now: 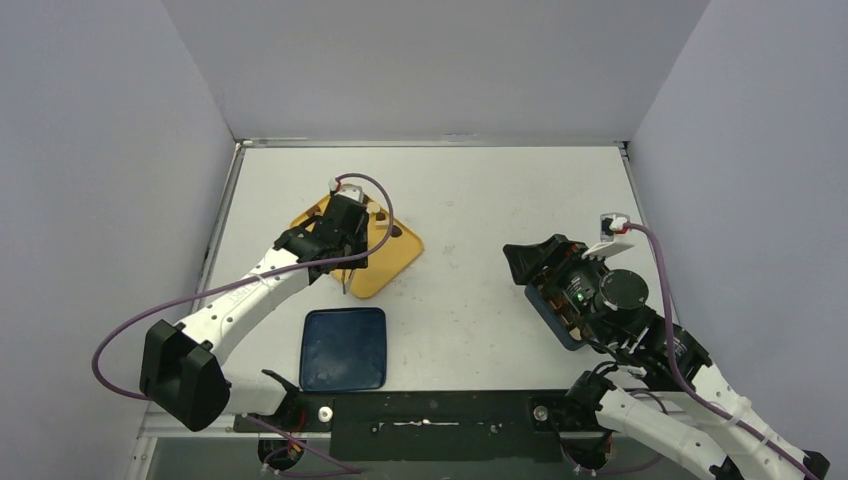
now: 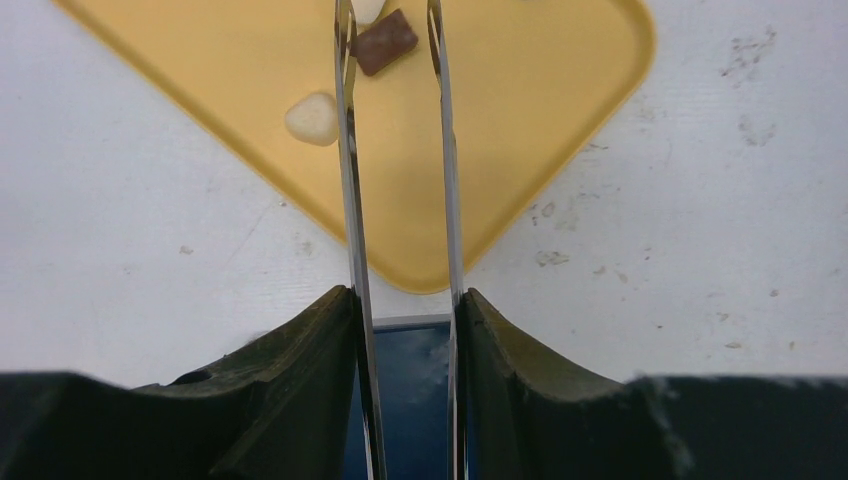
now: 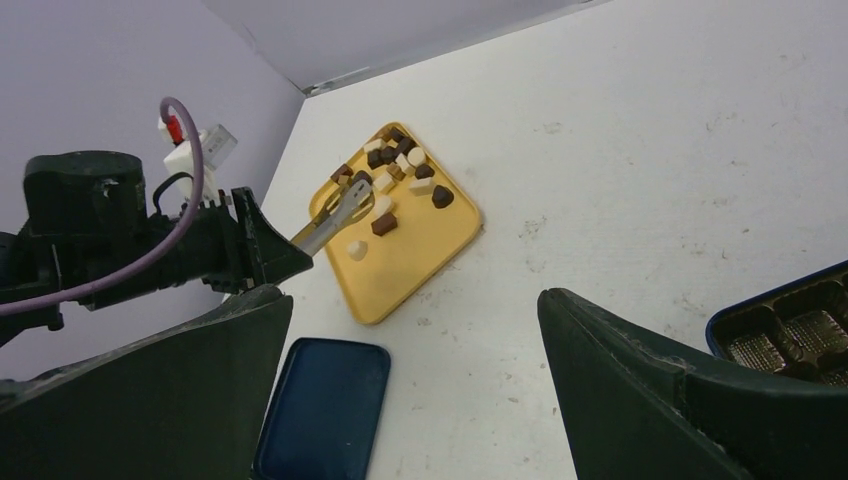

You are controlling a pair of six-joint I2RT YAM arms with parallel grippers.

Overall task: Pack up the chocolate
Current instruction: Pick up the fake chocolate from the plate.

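The white counter (image 1: pixel 480 200) carries a yellow, rounded-square plastic tray (image 1: pixel 395 262) at about 10 o'clock from its middle in the top view. The chocolate (image 3: pixel 395 165), a scatter of small dark brown, light brown and cream pieces, lies on this tray, mostly bunched towards its far corner, with a few pieces loose nearer the centre.

The left pincer (image 2: pixel 405 300) hangs over the tray's near part. Its two black fingers (image 2: pixel 300 380) are pressed against the outsides of the long metal tongs (image 2: pixel 350 200), pinching them so that the two blades run nearly parallel with a narrow gap between them. At the blade tips, towards 12 o'clock in the left wrist view, a brown rectangular piece (image 2: pixel 385 42) sits in the gap, close against the left-hand blade; whether both blades touch it I cannot tell. A cream rounded piece (image 2: pixel 313 118) lies on the tray just outside the left-hand blade, at about 8 o'clock from the brown one.

A dark blue, rounded-rectangle lid (image 1: pixel 343 348) lies flat on the counter at 6 o'clock from the tray, apart from it.

The right pincer (image 3: pixel 415 295) is spread wide and holds nothing. It hovers at about 4 o'clock on the counter, above a dark blue box (image 3: pixel 790 320) with a brown compartmented insert.
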